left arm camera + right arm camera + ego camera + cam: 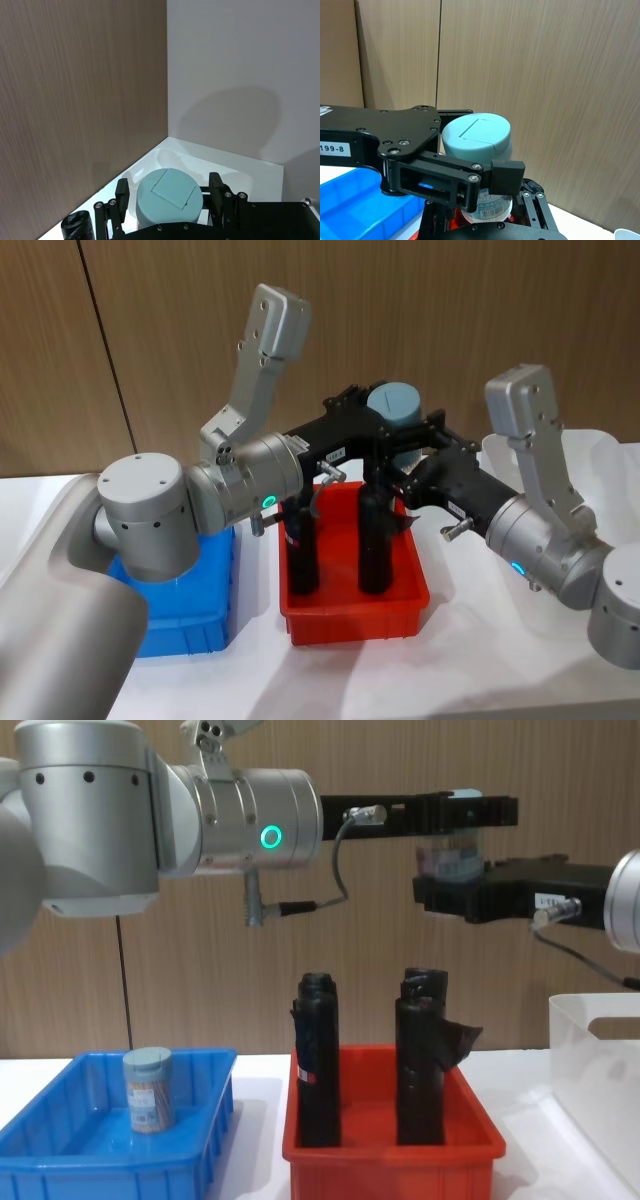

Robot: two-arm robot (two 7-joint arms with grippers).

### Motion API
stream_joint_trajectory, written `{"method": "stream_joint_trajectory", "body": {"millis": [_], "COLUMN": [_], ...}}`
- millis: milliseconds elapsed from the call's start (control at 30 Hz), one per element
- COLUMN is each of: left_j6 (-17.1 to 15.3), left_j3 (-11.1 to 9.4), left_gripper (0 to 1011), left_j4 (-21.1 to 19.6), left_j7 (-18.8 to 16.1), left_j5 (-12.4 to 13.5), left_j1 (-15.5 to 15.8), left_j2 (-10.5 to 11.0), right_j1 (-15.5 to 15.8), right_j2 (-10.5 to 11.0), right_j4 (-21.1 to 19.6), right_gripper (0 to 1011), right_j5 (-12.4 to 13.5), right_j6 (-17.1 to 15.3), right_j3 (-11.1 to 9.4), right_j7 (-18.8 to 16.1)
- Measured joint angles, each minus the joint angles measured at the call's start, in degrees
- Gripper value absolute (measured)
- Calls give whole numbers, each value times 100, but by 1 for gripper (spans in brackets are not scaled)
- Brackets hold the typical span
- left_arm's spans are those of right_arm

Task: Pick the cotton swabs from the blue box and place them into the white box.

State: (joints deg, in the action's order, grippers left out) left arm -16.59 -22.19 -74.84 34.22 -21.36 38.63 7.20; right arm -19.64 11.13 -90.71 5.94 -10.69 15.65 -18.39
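Blue plastic is sitting nearest on the counter (pixel 260 1078): the blue box (pixel 60 1160), at the robot's left, is holding one tub of cotton swabs (pixel 148 1090) upright inside. Just beside it, a red bin (pixel 390 1165) is carrying two tall black rolls (pixel 318 1060), and the white box (pixel 600 1060) is standing at the right. High above the red bin's far side, the left claw (pixel 169 195) is open around a second tub of cotton swabs (pixel 477 137) just below its pale lid. The right claw (pixel 462 892) is meeting that tub at its lower, labelled part; whether it is gripping cannot be told.
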Motion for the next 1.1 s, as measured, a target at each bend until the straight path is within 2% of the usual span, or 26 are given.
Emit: {"method": "stream_joint_trajectory", "body": {"millis": [600, 867, 1100], "left_j6": [1, 0, 0], "left_j3": [1, 1, 0], "left_gripper": [1004, 1004, 1004], "left_j4": [0, 0, 0], "left_j7": [0, 0, 0], "left_j5": [1, 0, 0], "left_j1": [0, 0, 0], "left_j2": [0, 0, 0], "right_j1": [154, 211, 197], "right_j2": [122, 232, 370], "right_j4": [282, 406, 616], "right_gripper": [645, 645, 645], "right_j5": [117, 226, 324], "right_j6": [76, 105, 118], "right_j3": [-93, -224, -425], "right_j7": [270, 510, 797]}}
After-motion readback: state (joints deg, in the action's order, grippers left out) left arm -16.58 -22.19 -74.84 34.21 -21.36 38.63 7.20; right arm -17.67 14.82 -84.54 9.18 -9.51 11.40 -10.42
